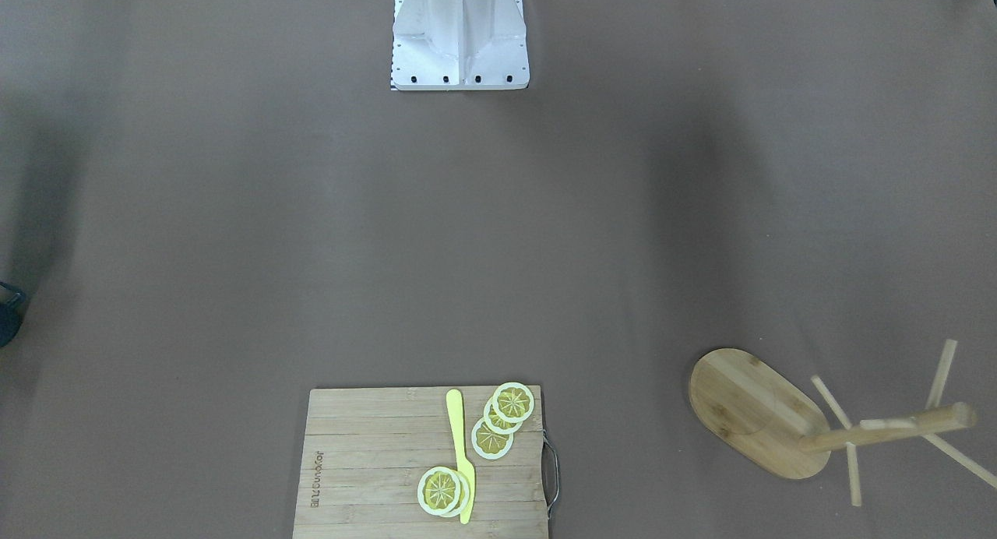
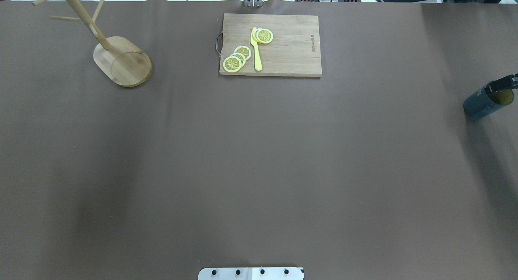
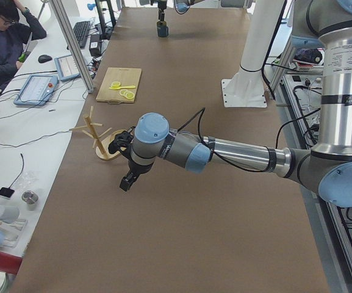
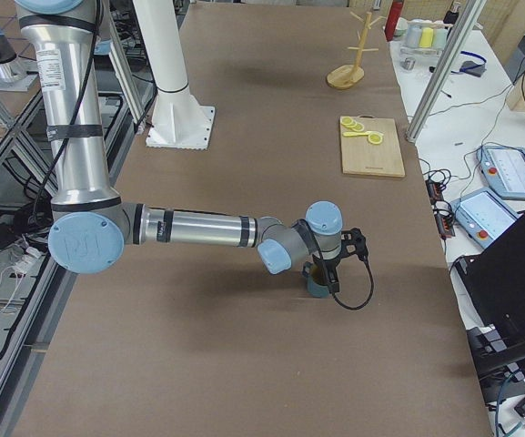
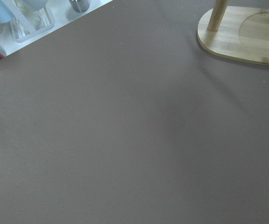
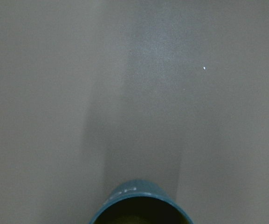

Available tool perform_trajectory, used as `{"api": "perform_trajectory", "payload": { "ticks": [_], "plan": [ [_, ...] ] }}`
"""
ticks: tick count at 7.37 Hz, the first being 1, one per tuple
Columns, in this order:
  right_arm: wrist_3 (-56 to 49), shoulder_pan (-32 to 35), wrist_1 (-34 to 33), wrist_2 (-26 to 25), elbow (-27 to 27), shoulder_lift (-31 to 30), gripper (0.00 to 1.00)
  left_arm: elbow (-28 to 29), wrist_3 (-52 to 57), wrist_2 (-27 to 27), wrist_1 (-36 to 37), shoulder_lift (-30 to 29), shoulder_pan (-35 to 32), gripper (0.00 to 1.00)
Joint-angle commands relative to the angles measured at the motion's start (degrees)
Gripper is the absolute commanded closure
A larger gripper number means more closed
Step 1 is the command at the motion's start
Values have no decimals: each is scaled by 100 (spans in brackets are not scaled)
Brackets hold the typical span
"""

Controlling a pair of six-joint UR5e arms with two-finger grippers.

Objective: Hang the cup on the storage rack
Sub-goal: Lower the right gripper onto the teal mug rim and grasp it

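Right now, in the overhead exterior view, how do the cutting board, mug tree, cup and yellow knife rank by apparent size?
1. bamboo cutting board
2. mug tree
3. teal cup
4. yellow knife
The last two are close in length, but the knife is far thinner and covers less of the picture.

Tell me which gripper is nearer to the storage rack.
Left. The left gripper hangs just beside the storage rack; the right gripper is at the cup, at the table's opposite end.

You see burnt-in brand mark on far cutting board [image 1: 374,461], unreadable; white lettering on cup [image 2: 480,105] at right, too blurred.
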Motion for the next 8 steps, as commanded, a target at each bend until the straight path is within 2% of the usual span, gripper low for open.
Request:
{"api": "perform_trajectory", "payload": {
  "ticks": [1, 3, 4, 5, 8],
  "plan": [
    [7, 98, 17, 31, 12, -16, 0, -9, -7, 0, -117, 65, 0, 1],
    [-2, 107, 61, 14, 20, -269, 2, -9, -7, 0, -117, 65, 0, 1],
    [15, 99, 270, -12, -49, -297, 13, -9, -7, 0, -117, 65, 0, 1],
    [24, 99, 281, -12, -76, -280, 32, -9, -7, 0, -117, 65, 0, 1],
    [24, 90, 281, -12, -129, -218, 34, -9, -7, 0, -126, 65, 0, 1]
  ]
}}
